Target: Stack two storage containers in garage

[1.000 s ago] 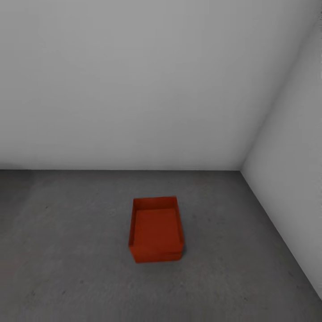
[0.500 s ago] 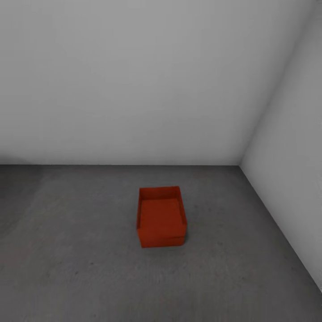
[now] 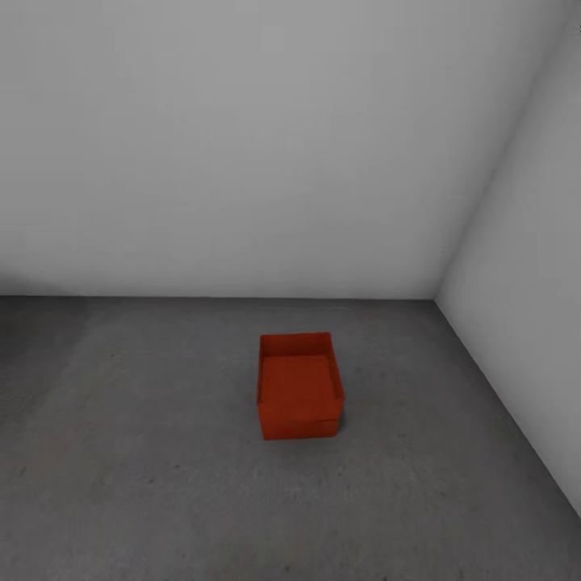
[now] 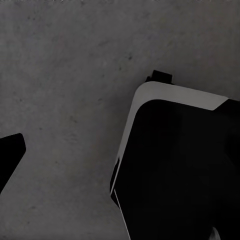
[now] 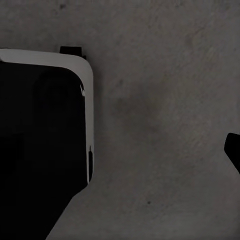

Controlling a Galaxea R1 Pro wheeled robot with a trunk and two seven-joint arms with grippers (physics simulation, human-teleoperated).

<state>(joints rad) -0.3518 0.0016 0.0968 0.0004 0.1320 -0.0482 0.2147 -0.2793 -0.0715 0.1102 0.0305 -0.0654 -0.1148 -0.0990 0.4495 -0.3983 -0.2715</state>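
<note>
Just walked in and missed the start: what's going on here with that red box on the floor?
Nothing is being handled right now. The head view shows a red-orange stack of storage containers sitting on the dark concrete floor near a corner of white-grey walls. A seam low on the front suggests one bin sits on the other, so the stacking looks done. Both wrist views look down at bare concrete and the robot's dark base, with nothing held in front of them.

Our head camera looked forward and down into a wall corner; both wrist cameras faced straight down, close above the floor (image 4: 65, 65), shared by all views.
</note>
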